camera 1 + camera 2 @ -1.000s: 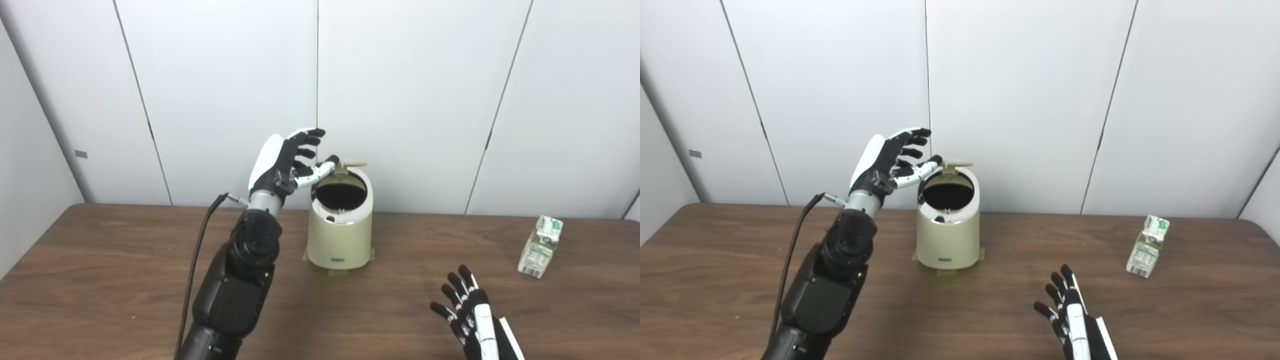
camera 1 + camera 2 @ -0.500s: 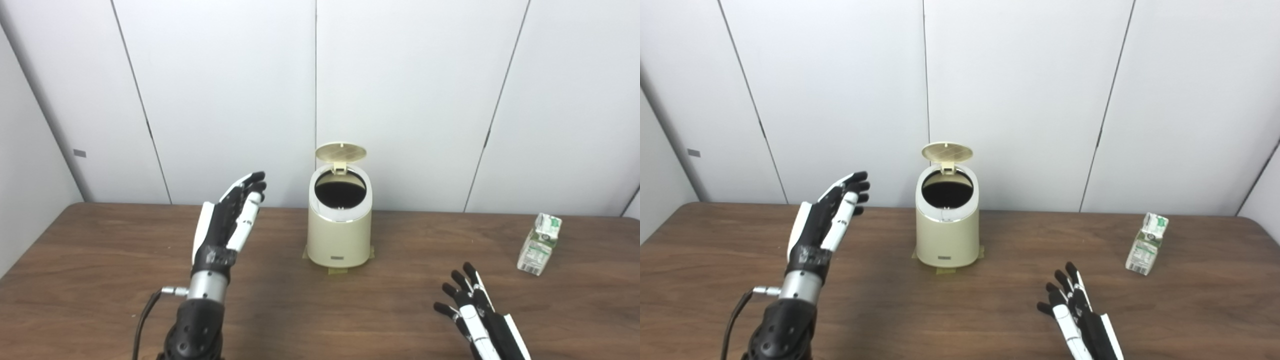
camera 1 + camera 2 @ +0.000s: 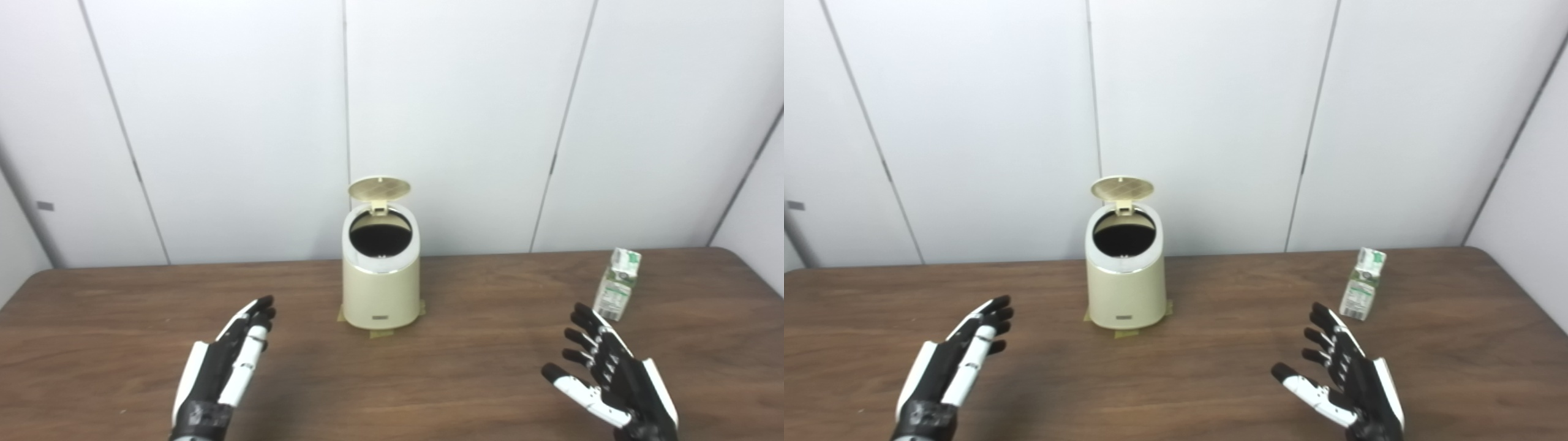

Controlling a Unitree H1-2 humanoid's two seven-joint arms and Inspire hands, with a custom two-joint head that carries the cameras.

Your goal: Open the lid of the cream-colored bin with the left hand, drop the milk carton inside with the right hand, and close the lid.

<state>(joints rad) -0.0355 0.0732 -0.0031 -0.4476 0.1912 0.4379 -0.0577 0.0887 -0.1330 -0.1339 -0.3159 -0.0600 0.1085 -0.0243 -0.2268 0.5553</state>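
The cream-colored bin (image 3: 381, 288) stands at the back middle of the table, taped down at its base. Its round lid (image 3: 380, 188) is tipped up and back, so the dark inside shows. A small green and white milk carton (image 3: 617, 283) stands upright at the right, far from the bin. My left hand (image 3: 223, 370) is low over the table, left of and in front of the bin, open with fingers stretched forward. My right hand (image 3: 612, 378) is open with fingers spread, in front of and a little left of the carton, touching nothing.
The brown wooden table (image 3: 478, 367) reaches to a white panelled wall (image 3: 465, 122) right behind the bin. The table's back edge (image 3: 1525, 288) runs close behind the carton. Tape tabs (image 3: 381, 334) stick out under the bin.
The left hand let go of the lid and dropped down and back to the table's front left. The lid stays up. The right hand turned and closed a little. The camera has panned right.
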